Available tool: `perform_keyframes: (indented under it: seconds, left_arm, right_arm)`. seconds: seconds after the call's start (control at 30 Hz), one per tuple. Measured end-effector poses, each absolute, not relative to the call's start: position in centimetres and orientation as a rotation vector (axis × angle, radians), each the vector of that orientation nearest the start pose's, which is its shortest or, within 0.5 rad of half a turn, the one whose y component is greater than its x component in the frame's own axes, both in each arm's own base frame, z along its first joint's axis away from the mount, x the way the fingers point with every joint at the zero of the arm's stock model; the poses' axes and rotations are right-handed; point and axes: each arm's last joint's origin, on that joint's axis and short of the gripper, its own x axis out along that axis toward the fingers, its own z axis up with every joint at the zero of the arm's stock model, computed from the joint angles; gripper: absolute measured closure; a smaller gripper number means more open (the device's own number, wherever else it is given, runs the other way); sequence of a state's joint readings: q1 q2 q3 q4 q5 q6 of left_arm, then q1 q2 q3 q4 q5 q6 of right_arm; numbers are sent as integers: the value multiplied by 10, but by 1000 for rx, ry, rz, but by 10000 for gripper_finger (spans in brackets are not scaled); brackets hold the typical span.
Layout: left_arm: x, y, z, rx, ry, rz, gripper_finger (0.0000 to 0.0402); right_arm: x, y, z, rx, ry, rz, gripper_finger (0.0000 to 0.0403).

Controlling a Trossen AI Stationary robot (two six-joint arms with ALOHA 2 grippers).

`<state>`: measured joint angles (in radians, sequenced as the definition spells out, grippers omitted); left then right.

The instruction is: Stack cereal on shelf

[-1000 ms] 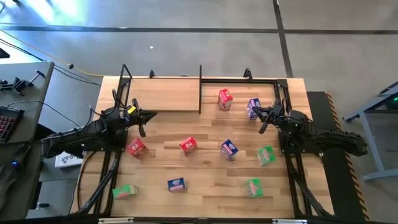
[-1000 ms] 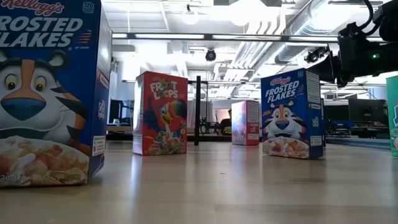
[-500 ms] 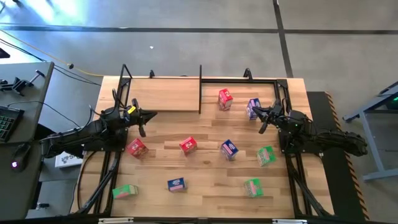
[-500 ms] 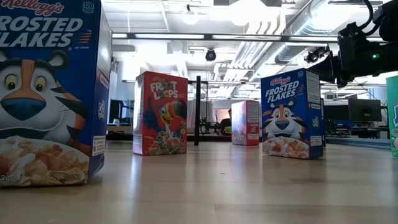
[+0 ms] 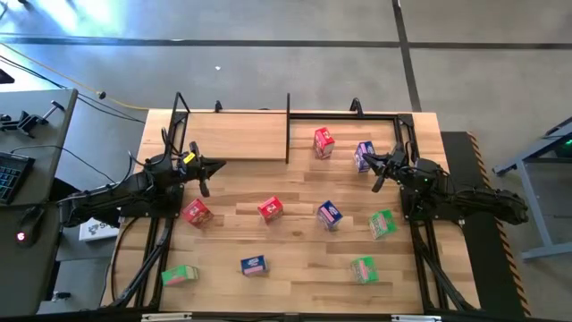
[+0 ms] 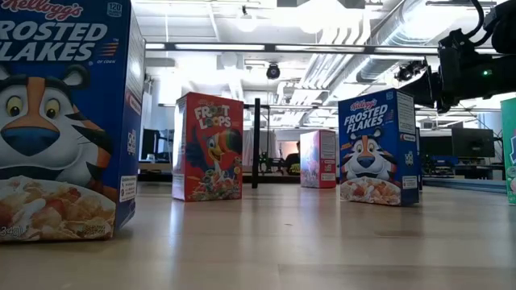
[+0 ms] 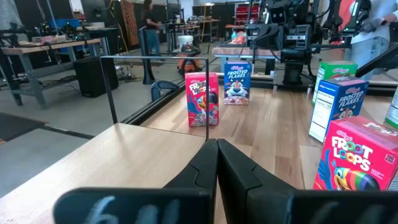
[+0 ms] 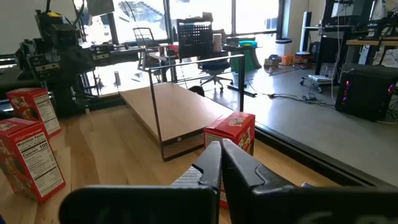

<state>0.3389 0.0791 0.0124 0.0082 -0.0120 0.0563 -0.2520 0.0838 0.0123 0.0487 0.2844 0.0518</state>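
Nine cereal boxes (image 5: 271,208) stand scattered on the worktop (image 5: 295,268), shelf (image 5: 237,136) bare at the far edge; left end effector (image 5: 205,176) and right end effector (image 5: 379,173) both closed, empty.

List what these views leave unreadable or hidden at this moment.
- Low view: the nearest Frosted Flakes box is cut off by the picture's left and top edges.
- Low view: only an edge of a green box shows at the right border.
- High view: box fronts, e.g. the green box, are too small to read.

near blue frosted flakes box (image 6: 60,121) cropped at the low view's left and top edges
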Motion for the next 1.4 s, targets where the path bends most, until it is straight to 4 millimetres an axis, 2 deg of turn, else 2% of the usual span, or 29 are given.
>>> perform_keyframes:
  seconds: [0.87,0.93,1.1,1.2,1.4]
  left_arm:
    - [96,34,162,46,67,349,401]
    - [96,34,162,46,67,349,401]
    - [96,34,162,46,67,349,401]
    - [96,34,162,46,67,349,401]
    - [96,34,162,46,67,349,401]
  right_arm:
    - [96,-33,166,51,9,-536,403]
    - [96,-33,166,97,-3,-533,403]
    - [96,-33,169,282,-88,-509,403]
    - [95,-33,180,265,-199,-501,403]
    - [87,-29,210,117,-488,-444,403]
